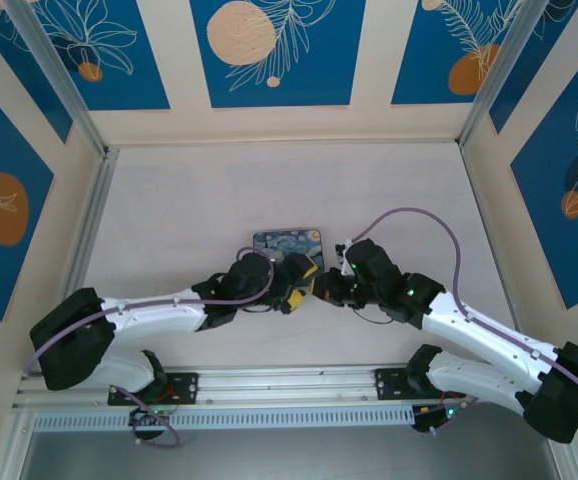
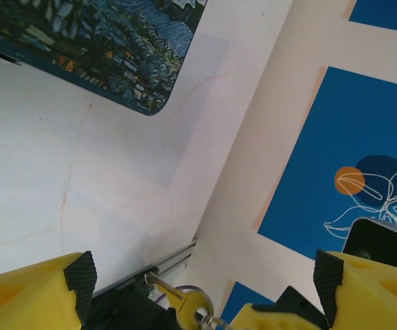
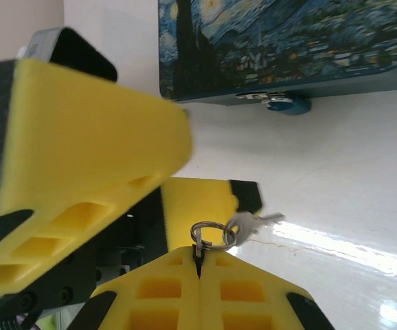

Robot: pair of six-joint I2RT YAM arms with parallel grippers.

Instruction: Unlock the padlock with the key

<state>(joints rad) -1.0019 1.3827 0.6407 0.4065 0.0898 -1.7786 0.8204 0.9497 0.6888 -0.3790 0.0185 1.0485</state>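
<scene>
Left gripper (image 1: 304, 281) and right gripper (image 1: 327, 290) meet tip to tip mid-table, just near of the tin (image 1: 287, 240); from above, key and padlock are too small to make out.

From the left wrist, the left jaws stand wide apart and empty. The key (image 2: 183, 297) hangs low between them, touching neither pad, with the tin's corner (image 2: 116, 62) off to the far left.

From the right wrist, the right gripper (image 3: 198, 260) is clenched on the key (image 3: 252, 223) by its ring (image 3: 211, 234), so the blade pokes out sideways and loose. One left finger (image 3: 82, 151) looms just beside it. What looks like the padlock (image 3: 281, 102) sits on the tin's edge facing this gripper, apart from the key.

The step looks like a handover or regrip of the key. Because only the ring is pinched, the blade can swing. The left jaws might close on air or nudge the key askew, and a release timed badly would drop it on the table (image 1: 269, 190). The crowded fingers could also bump. Nothing steadies the tin, so a push at the padlock may slide it.
</scene>
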